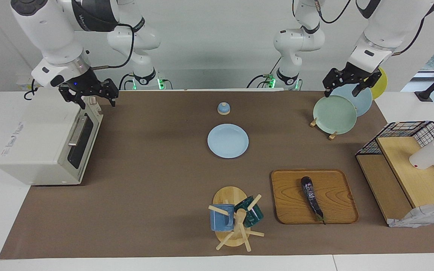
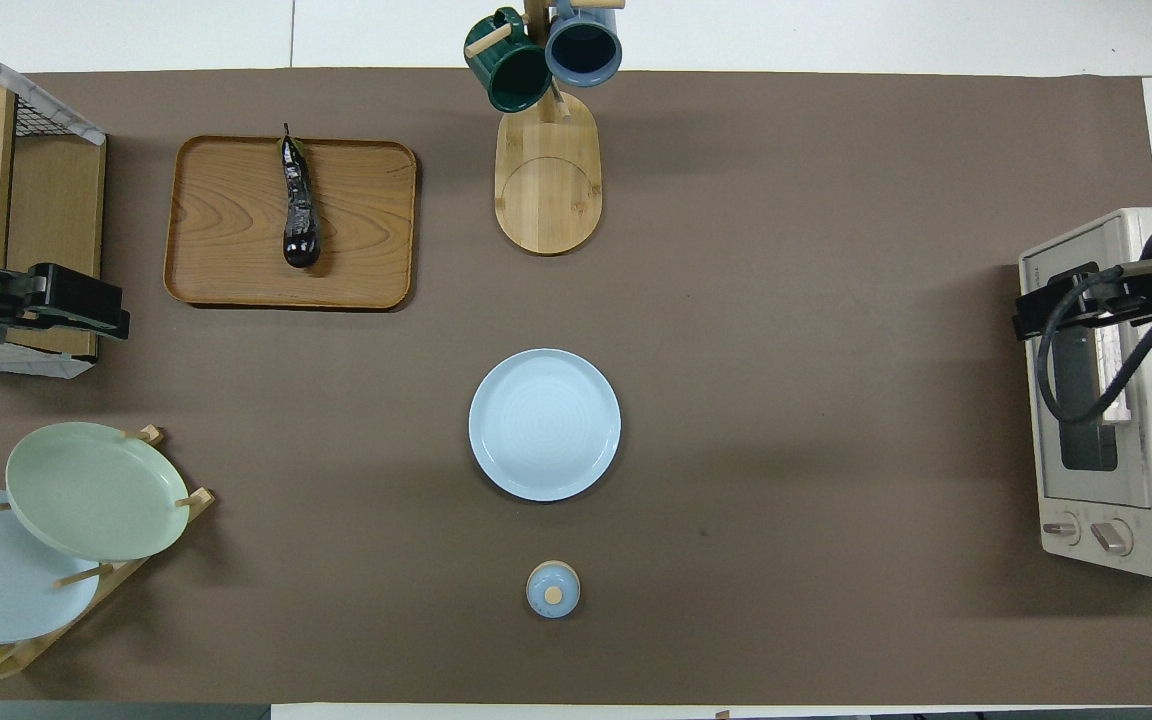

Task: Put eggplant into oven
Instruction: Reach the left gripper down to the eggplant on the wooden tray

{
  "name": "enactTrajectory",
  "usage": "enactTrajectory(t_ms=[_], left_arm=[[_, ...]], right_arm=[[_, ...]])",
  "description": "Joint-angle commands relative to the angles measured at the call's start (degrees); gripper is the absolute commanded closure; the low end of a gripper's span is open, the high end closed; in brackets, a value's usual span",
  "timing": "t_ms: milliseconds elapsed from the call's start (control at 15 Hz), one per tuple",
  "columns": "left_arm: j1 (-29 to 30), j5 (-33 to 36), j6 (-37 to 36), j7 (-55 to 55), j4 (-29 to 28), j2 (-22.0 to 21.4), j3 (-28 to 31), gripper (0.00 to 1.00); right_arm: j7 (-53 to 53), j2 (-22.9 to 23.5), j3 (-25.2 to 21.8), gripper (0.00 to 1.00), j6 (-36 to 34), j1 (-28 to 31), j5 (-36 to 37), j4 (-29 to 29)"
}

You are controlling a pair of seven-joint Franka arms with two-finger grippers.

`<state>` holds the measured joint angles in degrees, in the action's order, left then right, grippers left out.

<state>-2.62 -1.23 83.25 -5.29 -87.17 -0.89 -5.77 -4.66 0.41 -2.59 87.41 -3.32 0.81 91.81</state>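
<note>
The dark purple eggplant point(image 1: 311, 197) lies on a wooden tray point(image 1: 288, 195) toward the left arm's end of the table; the overhead view shows it point(image 2: 299, 205) on the same tray point(image 2: 226, 220). The cream-white oven point(image 1: 43, 143) stands at the right arm's end with its door shut, and also shows in the overhead view point(image 2: 1106, 480). My right gripper point(image 1: 96, 101) is open and empty in the air over the oven's top front edge point(image 2: 1026, 320). My left gripper point(image 1: 342, 92) is open and empty over the gap between the tray and the plate rack point(image 2: 106, 310).
A light blue plate point(image 1: 228, 140) lies mid-table, with a small blue lid point(image 1: 223, 108) nearer the robots. A mug tree point(image 1: 236, 218) with two mugs stands beside the tray. A plate rack point(image 1: 335, 113) and a wire-and-wood shelf point(image 1: 409, 169) stand at the left arm's end.
</note>
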Motion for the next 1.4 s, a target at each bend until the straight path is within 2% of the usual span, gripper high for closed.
enactTrajectory(t_ms=[0, 533, 667, 733, 800, 933, 1133, 1267, 1333], left_arm=[[0.4, 0.8, 0.5, 0.0, -1.2, -1.2, -0.4, 0.0], [0.3, 0.7, 1.0, -0.4, -2.6, -1.8, -0.3, 0.0], [0.5, 0.7, 4.2, -1.0, -3.0, -1.7, -0.4, 0.0], [0.5, 0.7, 4.6, -1.0, -3.1, -1.1, -0.4, 0.0], [0.4, 0.4, 5.3, -0.9, -3.0, -0.5, -0.4, 0.0], [0.3, -0.7, 6.3, -1.0, -1.4, 3.3, -0.4, 0.0], [0.1, -0.4, 10.4, -1.0, -0.7, 9.4, -0.4, 0.0], [-0.2, -0.1, 13.7, -0.5, 2.3, 16.1, -0.4, 0.0], [-0.2, 0.2, 15.8, -0.4, 3.5, 19.5, -0.5, 0.0]], right_arm=[[0.2, -0.3, 0.2, 0.0, -1.1, 0.7, -1.5, -0.5], [0.0, -0.7, 0.2, 0.0, -0.7, 0.6, -1.5, 0.3], [0.5, -0.9, 0.1, 0.0, -0.5, 1.1, -1.6, 0.9], [0.6, -0.9, 0.1, 0.12, 0.4, 0.8, -1.6, 1.5], [0.5, -1.3, 0.1, 0.5, 1.2, 0.8, -1.5, 2.0], [-0.6, -2.0, 0.1, 1.0, 2.8, 1.1, -1.5, 4.0], [-0.5, -3.8, 0.0, 1.0, 6.8, 3.0, -1.0, 8.6], [-0.2, -5.0, -0.1, 1.0, 8.1, 3.4, -0.4, 11.4], [-0.3, -5.9, -0.1, 1.0, 12.2, 3.7, 0.1, 14.8]])
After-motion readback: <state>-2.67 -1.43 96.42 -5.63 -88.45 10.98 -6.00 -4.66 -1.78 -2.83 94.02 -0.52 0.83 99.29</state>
